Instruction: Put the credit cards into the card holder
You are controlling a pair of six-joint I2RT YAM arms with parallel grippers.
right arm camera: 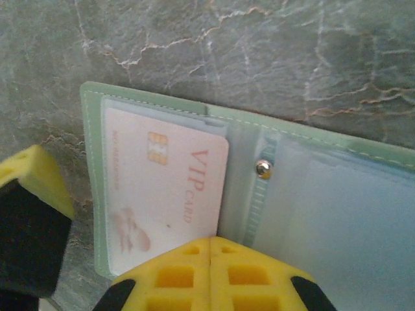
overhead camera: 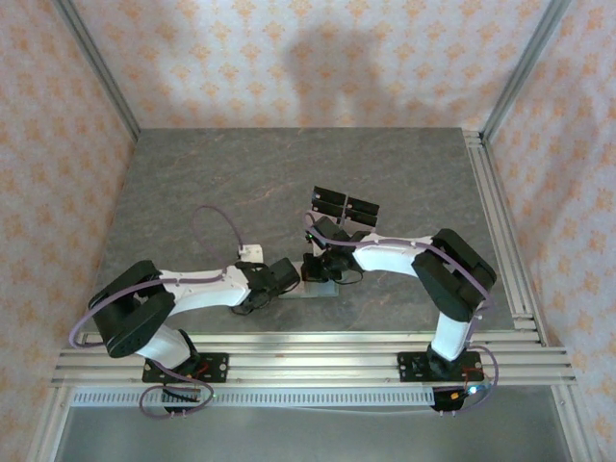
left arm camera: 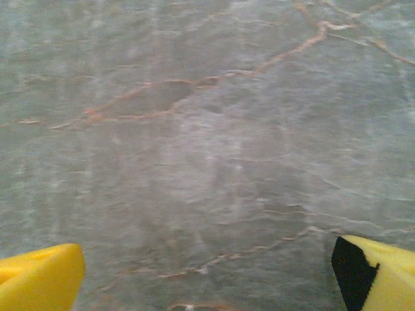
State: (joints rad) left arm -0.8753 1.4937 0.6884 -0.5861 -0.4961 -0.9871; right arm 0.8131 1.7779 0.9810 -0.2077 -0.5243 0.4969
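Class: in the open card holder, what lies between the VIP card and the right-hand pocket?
The right wrist view shows the card holder's centre fold there, bearing a small metal snap stud.

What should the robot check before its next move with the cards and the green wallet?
1. Card holder lies open: ok.
2. Pink VIP card sits in a pocket: ok.
3. That card pushed fully in: cannot tell.
4. Right gripper shut, nothing between its fingers: ok.
5. Left gripper open and empty: ok.
6. All cards loaded: not ok, black cards stand farther back.
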